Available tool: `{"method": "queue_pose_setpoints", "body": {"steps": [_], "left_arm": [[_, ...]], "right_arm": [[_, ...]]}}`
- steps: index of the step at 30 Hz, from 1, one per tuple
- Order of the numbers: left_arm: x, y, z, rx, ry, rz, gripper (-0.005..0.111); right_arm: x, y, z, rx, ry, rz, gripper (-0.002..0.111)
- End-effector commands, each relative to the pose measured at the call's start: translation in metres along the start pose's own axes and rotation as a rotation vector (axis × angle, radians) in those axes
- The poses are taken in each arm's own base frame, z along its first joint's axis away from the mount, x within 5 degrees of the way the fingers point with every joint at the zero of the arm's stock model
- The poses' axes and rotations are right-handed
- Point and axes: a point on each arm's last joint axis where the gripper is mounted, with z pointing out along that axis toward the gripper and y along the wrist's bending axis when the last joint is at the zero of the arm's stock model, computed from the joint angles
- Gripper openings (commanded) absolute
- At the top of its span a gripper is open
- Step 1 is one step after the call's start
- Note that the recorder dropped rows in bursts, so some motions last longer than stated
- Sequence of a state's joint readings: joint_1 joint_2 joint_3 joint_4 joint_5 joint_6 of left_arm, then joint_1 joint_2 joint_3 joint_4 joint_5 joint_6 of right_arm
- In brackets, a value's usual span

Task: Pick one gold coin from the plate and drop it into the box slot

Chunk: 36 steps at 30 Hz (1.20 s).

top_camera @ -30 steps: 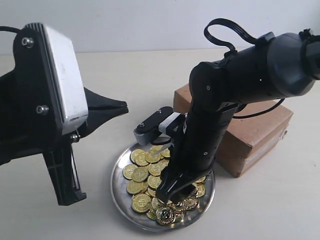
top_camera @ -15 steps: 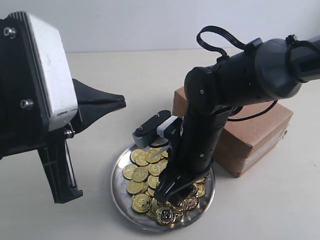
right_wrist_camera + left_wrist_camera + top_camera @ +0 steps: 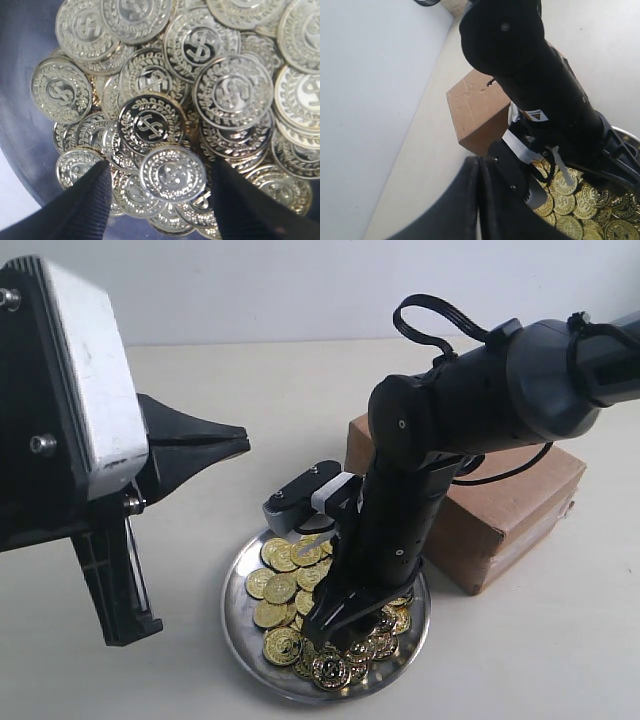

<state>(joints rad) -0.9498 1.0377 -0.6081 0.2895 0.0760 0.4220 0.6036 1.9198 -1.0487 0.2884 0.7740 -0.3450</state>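
The plate (image 3: pixel 233 608) sits on the pale table (image 3: pixel 250 380) at the near middle of the exterior view, heaped with gold coins (image 3: pixel 283 586). The box (image 3: pixel 512 502) stands just beside the plate, at about 2 o'clock from it. The slot (image 3: pixel 490 83) shows only in the left wrist view, as a short dark slit in the top face of the box (image 3: pixel 479 111) near one edge.

The right gripper (image 3: pixel 330 632) reaches steeply down into the plate, its tips at the coins on the near half of the heap. In the right wrist view this gripper (image 3: pixel 160 172) is spread wide. Its two dark fingertips (image 3: pixel 87 202) flank one coin (image 3: pixel 172 174) lying flat on top of the pile with its dollar sign up. A narrow gap shows on each side of that coin, so nothing is pinched.

The left gripper (image 3: pixel 228 440) hangs above the table at about 10 o'clock from the plate, well clear of the coins. Its fingers are pressed together on nothing, as the seam between them in the left wrist view (image 3: pixel 478 200) confirms.
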Motion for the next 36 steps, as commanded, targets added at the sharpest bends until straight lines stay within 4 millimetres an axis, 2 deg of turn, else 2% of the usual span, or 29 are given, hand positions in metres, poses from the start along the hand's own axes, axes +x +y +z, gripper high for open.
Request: {"method": "queue_pose_setpoints", "body": {"steps": [1,22,26,30,36], "left_arm": [[0.0,0.001,-0.002,-0.008,-0.011,-0.012,0.0],[0.0,0.001,-0.002,-0.008,-0.011,-0.012,0.0],[0.0,0.001,-0.002,-0.008,-0.011,-0.012,0.0],[0.0,0.001,-0.002,-0.008,-0.011,-0.012,0.0],[0.0,0.001,-0.002,-0.008,-0.011,-0.012,0.0]], "right_arm": [[-0.003,0.0,-0.001,0.005,-0.017,-0.002,0.056],[-0.001,-0.003,-0.001,0.041,0.006,0.042,0.054],[-0.001,0.003,0.001,0.036,0.015,0.026,0.054],[-0.002,0.012,0.011,0.056,0.036,-0.028,0.054],[0.0,0.01,0.028,0.073,0.085,-0.011,0.054]]}}
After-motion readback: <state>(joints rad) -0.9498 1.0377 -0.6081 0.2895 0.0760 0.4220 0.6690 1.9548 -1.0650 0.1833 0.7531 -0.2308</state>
